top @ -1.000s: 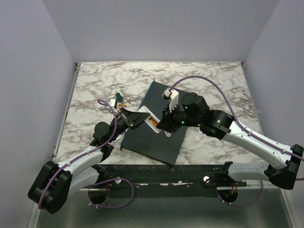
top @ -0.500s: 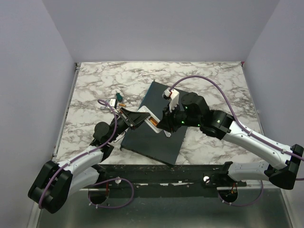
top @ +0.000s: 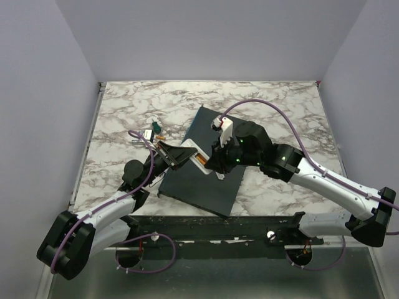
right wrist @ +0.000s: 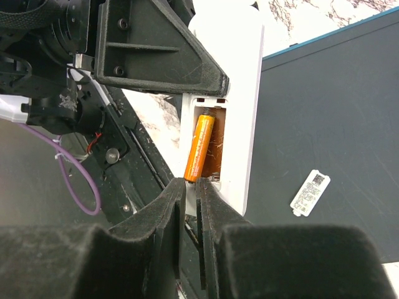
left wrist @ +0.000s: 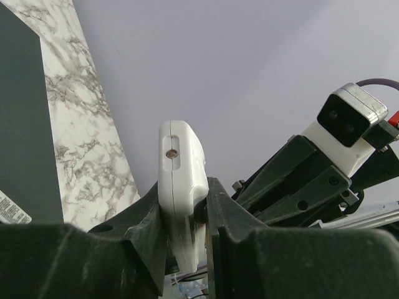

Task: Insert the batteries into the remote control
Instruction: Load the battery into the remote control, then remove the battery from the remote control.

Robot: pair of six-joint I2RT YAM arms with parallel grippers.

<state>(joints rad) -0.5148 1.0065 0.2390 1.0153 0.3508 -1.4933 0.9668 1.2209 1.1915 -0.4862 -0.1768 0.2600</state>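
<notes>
Right wrist view tells most of it: the right gripper [right wrist: 192,187] has its jaws pinched nearly together right at the lower end of the battery [right wrist: 198,146]. Honestly, we can't tell if it's nipping that end or just nudging it. The battery lies slanted in the open bay of the remote control [right wrist: 246,93], and the bottom end doesn't look quite seated, so we reckon this is the press-home step. The left gripper [left wrist: 185,193] is clamped on the remote's front and back faces, holding it up with the bay turned toward the other arm, above the dark slab [right wrist: 324,124] on the counter [right wrist: 312,12]. Basically a vise.
</notes>
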